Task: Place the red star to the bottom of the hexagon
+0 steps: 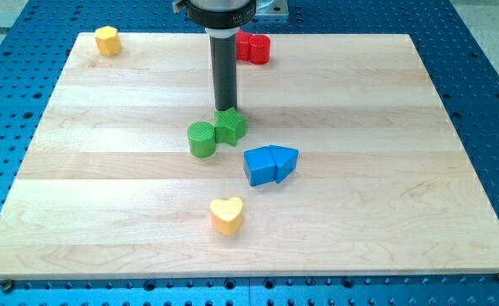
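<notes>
My tip (226, 108), a bare rod with no claw to open or close, was moving just behind the green star (230, 126), far from the red block (253, 48) it should push.

My tip (226, 109) points straight down, rod upright.

The wooden board (385, 212) lies on a blue perforated table (487, 76). My tip (226, 109) is just above the green star (230, 126), at its top edge. The green cylinder (201, 138) touches that star on the view's left. The blue cube (259, 166) and blue triangular block (285, 161) touch each other (lower right of the green pair). The yellow heart (227, 214) lies near the bottom. The yellow hexagon (107, 40) occupies the top-left corner. The red block (253, 47) sits at the top edge; its shape is unclear.
</notes>
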Tool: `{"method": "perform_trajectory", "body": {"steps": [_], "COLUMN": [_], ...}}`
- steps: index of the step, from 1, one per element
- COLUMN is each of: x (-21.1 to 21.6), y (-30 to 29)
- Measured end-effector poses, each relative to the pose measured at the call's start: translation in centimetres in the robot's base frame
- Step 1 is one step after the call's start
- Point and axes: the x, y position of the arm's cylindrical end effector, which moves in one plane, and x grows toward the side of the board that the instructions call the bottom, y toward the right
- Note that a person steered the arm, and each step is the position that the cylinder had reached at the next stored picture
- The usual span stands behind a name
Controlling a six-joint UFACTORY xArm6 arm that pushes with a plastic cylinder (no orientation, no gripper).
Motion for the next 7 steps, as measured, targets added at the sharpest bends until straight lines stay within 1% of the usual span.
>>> {"method": "perform_trajectory", "body": {"steps": [2,3,5,6,7], "x": [-5.3,-6.6,-7.0,-8.3,-10.3], "y": [-1.2,-0.9,4.9,6.7,6.7]}}
